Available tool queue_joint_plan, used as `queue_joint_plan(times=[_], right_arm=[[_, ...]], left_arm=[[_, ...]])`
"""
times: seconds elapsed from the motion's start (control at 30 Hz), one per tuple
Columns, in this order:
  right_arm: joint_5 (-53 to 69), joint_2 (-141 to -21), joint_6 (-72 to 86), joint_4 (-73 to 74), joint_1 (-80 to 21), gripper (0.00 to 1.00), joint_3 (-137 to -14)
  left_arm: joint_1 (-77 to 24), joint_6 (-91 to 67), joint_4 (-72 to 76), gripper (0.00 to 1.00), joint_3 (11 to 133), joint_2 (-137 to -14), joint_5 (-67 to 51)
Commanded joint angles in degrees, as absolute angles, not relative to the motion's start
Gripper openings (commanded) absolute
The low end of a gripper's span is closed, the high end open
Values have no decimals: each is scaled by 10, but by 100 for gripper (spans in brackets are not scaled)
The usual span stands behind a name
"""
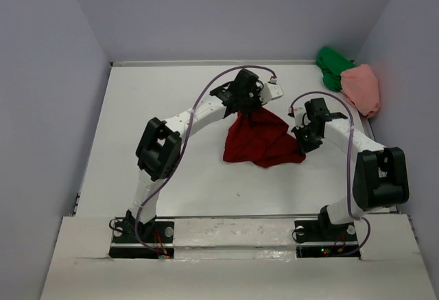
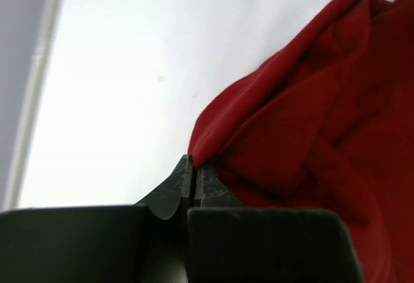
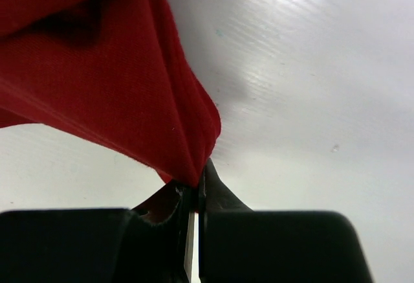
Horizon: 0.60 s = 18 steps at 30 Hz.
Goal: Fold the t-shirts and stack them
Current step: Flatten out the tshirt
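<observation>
Left gripper [image 2: 193, 166] and right gripper [image 3: 199, 179] each pinched tight on an edge of the dark red t-shirt [image 1: 260, 139].

That shirt lies crumpled and unfolded, with the left jaws closed on a fold at its far left corner and the right jaws closed on its right-hand edge. The step in hand looks like the opening grasp on the first shirt, and no folding shows yet. The next move probably calls for both arms to lift and draw apart evenly, so the cloth spreads flat without slipping out of these thin pinches. Beyond the red shirt, to its far right, the green t-shirt [image 1: 333, 66] and the salmon pink t-shirt [image 1: 362, 87] sit bunched and touching each other. Under the red shirt is a smooth white table [image 1: 158, 108]. Pale grey walls [image 1: 226, 12] stand behind the shirt and to either side.
</observation>
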<state>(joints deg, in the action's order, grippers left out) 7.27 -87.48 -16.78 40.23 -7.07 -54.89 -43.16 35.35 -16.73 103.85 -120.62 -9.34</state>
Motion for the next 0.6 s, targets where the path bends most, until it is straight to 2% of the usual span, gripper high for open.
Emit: queue_joint_plan(times=[0.0,0.2,0.57], right_arm=[[30,-834,-174,389,-66,0,-586],[3,-825,-192,438,-66,0,-698],[-21,-839,-200,480,-66,0,-866]], left_arm=[[-427,361,-149,0,1032,-1061,35],[-403,366,-111,0,933,-918,95],[-272,373,-138,0,784,-726,66]])
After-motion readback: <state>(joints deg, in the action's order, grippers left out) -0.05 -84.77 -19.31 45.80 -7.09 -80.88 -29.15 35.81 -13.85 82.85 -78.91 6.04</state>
